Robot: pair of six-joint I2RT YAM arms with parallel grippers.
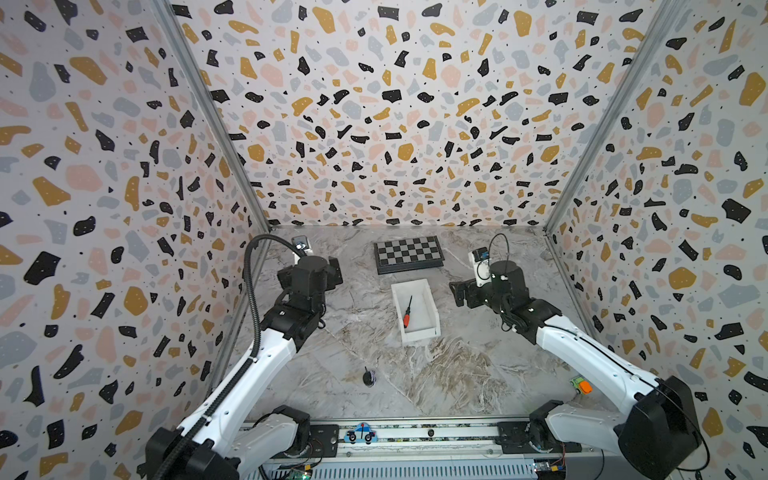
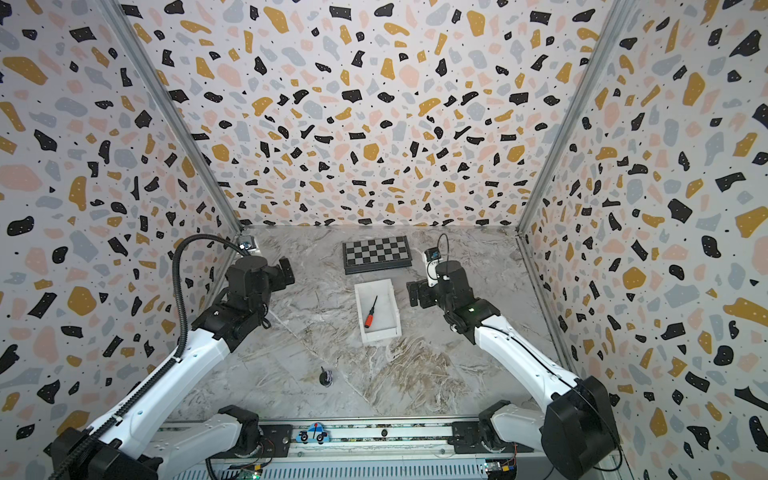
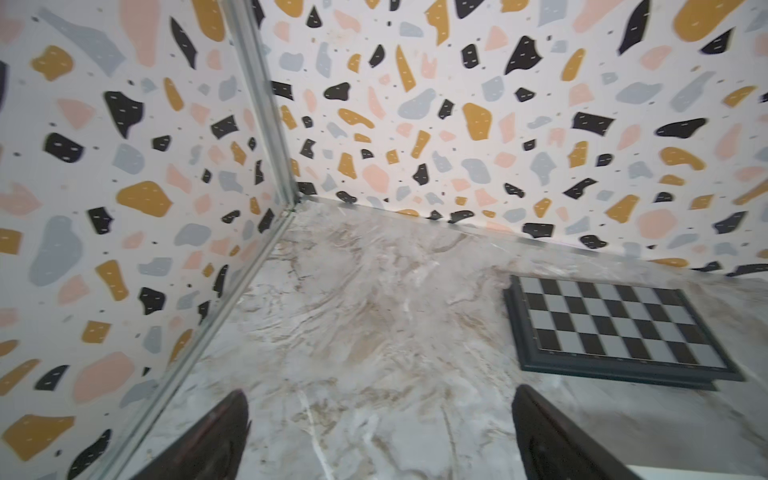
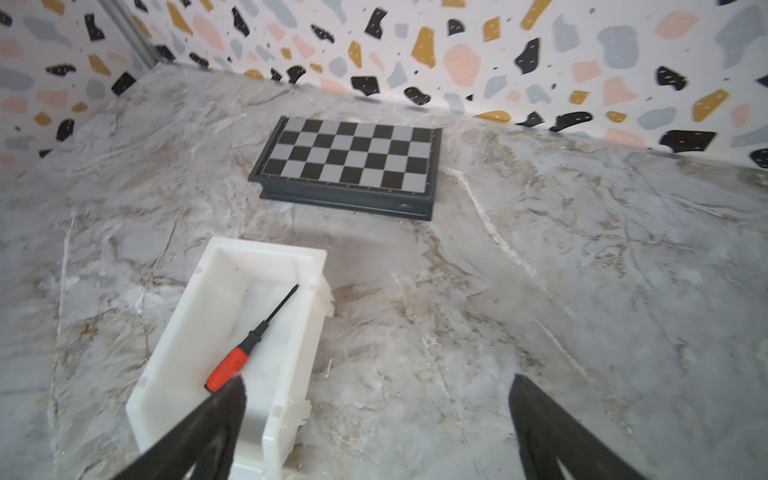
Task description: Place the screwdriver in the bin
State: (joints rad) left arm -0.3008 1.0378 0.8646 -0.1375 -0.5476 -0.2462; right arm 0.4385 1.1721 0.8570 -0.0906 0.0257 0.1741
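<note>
The screwdriver, with a red-orange handle and thin dark shaft, lies slantwise on the floor of the white bin at mid-table. Nothing touches it. My left gripper hangs open and empty well to the left of the bin, facing the back left corner. To the right of the bin my right gripper is open too, holding nothing, with bare marble between its fingers.
A black-and-grey chessboard lies behind the bin near the back wall. A small dark knob-like object stands front left of the bin. An orange-and-green toy sits at the front right. Patterned walls close three sides.
</note>
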